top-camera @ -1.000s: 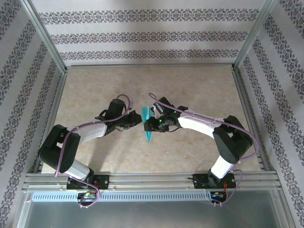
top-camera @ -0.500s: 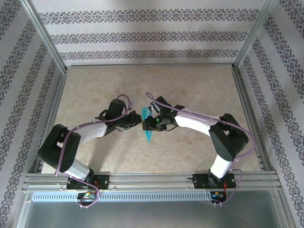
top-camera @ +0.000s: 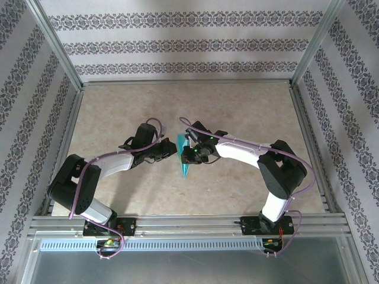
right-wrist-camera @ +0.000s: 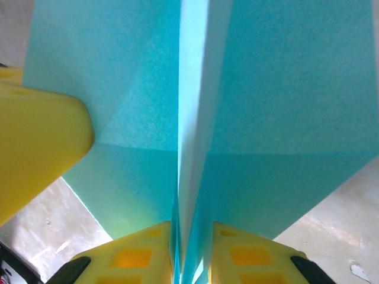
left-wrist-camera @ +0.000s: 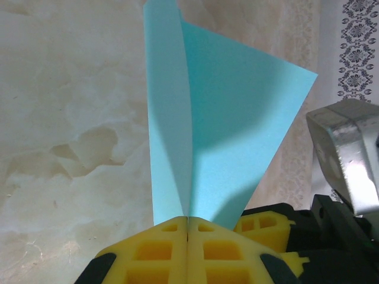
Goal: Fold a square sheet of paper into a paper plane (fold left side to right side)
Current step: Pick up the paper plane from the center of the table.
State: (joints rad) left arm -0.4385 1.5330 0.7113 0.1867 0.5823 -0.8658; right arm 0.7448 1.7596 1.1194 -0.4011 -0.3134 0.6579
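The paper plane [top-camera: 185,158], a slim teal-blue dart with lengthwise creases, is held on edge above the table, its point toward the near side. My left gripper [top-camera: 172,151] is shut on it from the left. In the left wrist view the yellow pads [left-wrist-camera: 148,254] meet with the paper plane [left-wrist-camera: 225,130] fanning out of them. My right gripper [top-camera: 189,154] is closing on it from the right. In the right wrist view the paper plane [right-wrist-camera: 278,100] has its folded layers loose between the right gripper [right-wrist-camera: 192,239] pads. The left gripper's pad [right-wrist-camera: 35,148] shows there too.
The beige marbled table [top-camera: 237,112] lies under both arms, bounded by aluminium frame rails [top-camera: 189,222] at the near edge and patterned walls. The right gripper's yellow pad [left-wrist-camera: 266,228] and metal body [left-wrist-camera: 349,148] sit close beside the left one.
The right arm has swung its wrist a little left and away, closing in on the paper. The paper plane shifted slightly with it. The left arm has held still.
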